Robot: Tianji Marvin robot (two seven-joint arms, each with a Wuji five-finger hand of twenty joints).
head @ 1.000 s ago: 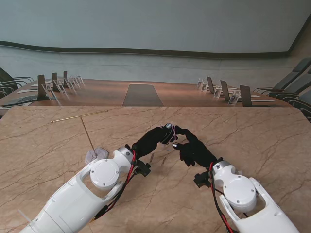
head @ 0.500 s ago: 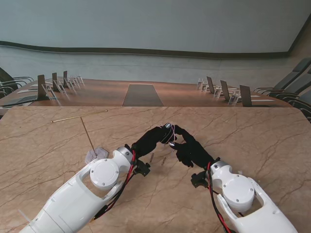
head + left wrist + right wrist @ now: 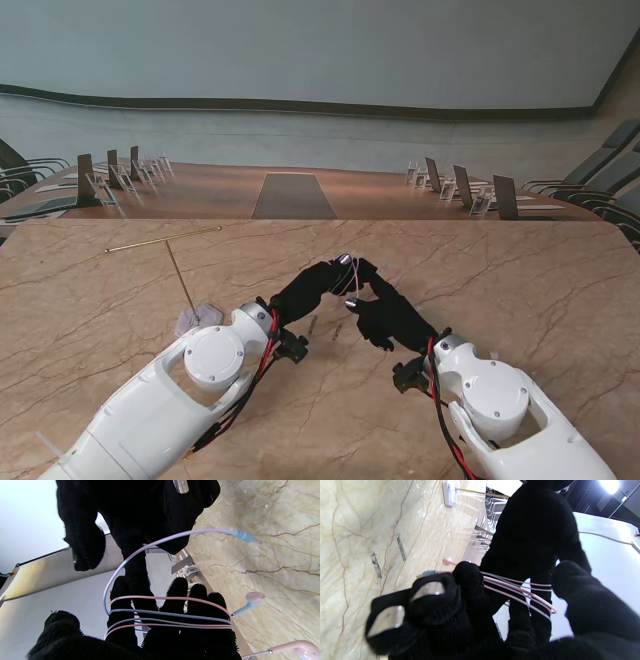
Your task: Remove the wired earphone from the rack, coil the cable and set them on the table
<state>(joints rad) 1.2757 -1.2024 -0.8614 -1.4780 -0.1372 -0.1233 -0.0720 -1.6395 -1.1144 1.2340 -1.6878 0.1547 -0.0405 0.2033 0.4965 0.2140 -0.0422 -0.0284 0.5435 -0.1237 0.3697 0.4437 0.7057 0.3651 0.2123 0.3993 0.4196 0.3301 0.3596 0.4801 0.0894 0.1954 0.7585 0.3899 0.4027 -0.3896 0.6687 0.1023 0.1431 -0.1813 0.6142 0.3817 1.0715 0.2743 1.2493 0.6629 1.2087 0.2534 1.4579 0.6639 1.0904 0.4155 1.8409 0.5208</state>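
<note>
The earphone cable, pink and pale blue, is wound in several turns around the fingers of my left hand, which is part open. Two pink earbuds dangle from that hand over the marble table. The cable's free end arcs across my right hand and ends in a blue plug. My right hand's fingers are curled near that end, fingertip to fingertip with the left hand. The coil and plug also show in the right wrist view. The rack, a thin gold T-shaped rod, stands bare at the left.
The rack's white base lies just left of my left forearm. Two small dark marks sit on the table near the hands. Beyond the far table edge are rows of chairs and a lower desk.
My right hand has shifted slightly left and toward me while staying against the left fingertips. The left arm has held still.
</note>
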